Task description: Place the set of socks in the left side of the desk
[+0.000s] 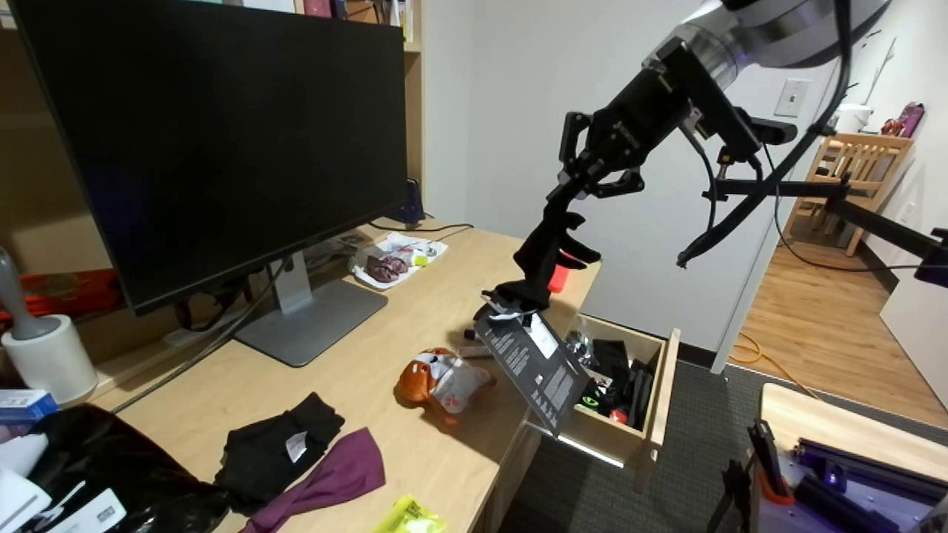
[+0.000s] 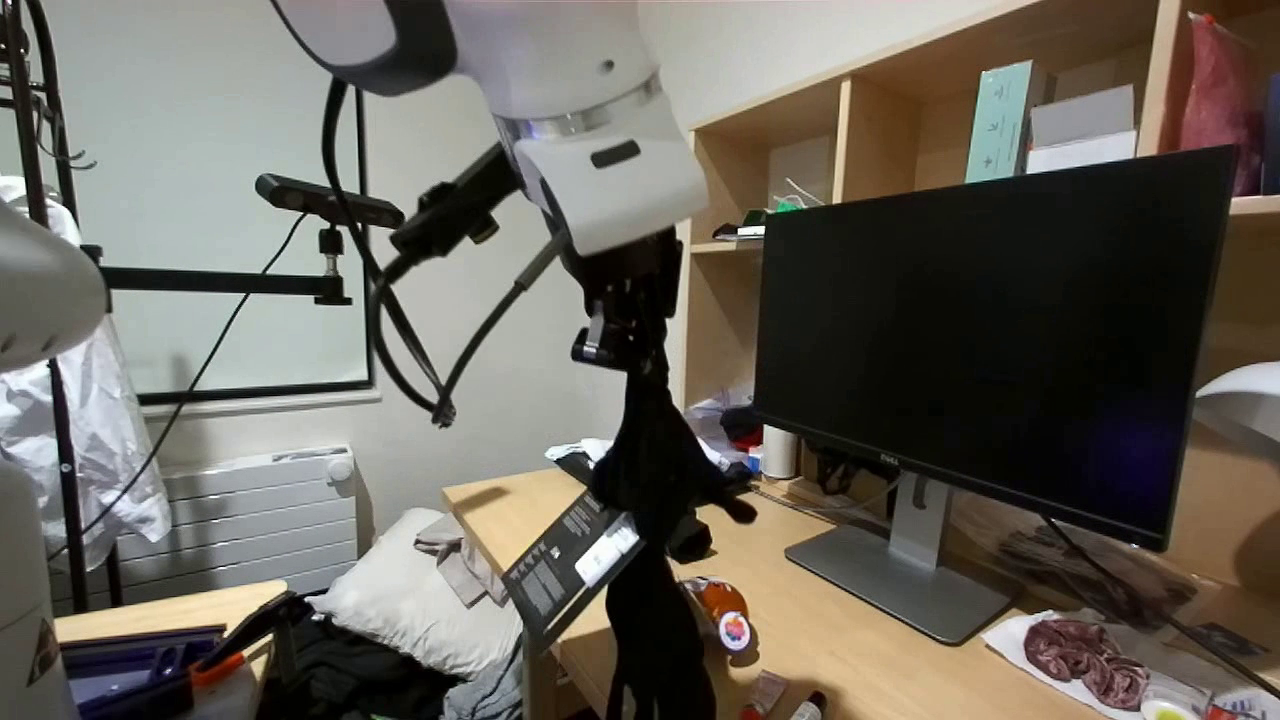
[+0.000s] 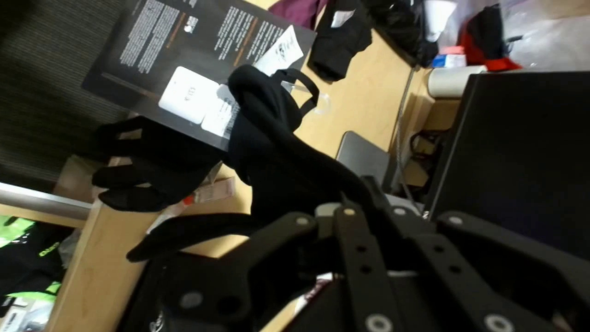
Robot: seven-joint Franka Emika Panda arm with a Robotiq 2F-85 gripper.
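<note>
The set of socks is a bundle of black fabric with finger-like loose ends. A dark printed card with white labels hangs from it. My gripper is shut on the bundle's upper end and holds it hanging. The bundle also shows in an exterior view and in the wrist view. In an exterior view the bundle hangs over the right edge of the light-wood desk, with the card in front of the pulled-out drawer. The fingertips are partly hidden by dark fabric.
A large black monitor stands on the desk. An orange, white and red plush toy lies near the bundle. A black folded cloth, a purple cloth and a black plastic bag lie at the near left. A white tray sits farther back.
</note>
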